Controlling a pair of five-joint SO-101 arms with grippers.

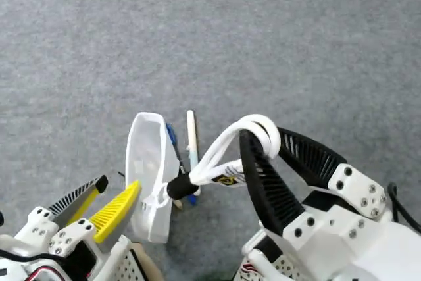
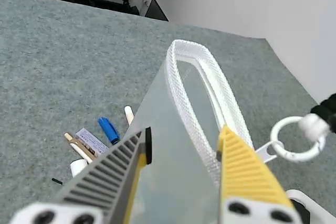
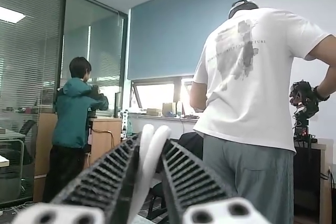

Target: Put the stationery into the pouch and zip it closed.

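2 ribbed pincers: left gripper (image 2: 186, 132) gapes beside translucent pouch (image 2: 163, 103); right gripper (image 3: 152, 140) pinches white cord loop (image 1: 217, 149).

The high camera is looking straight down at the table (image 1: 263, 44), close above my arms. My left wrist camera is peering along my left claw (image 2: 185, 132), right over the pouch (image 2: 157, 108) and pens (image 2: 108, 129), which both views are sharing. My right wrist camera is facing outward past my right claw (image 3: 152, 139) and its white cord (image 3: 143, 182), into the room (image 3: 173, 35).
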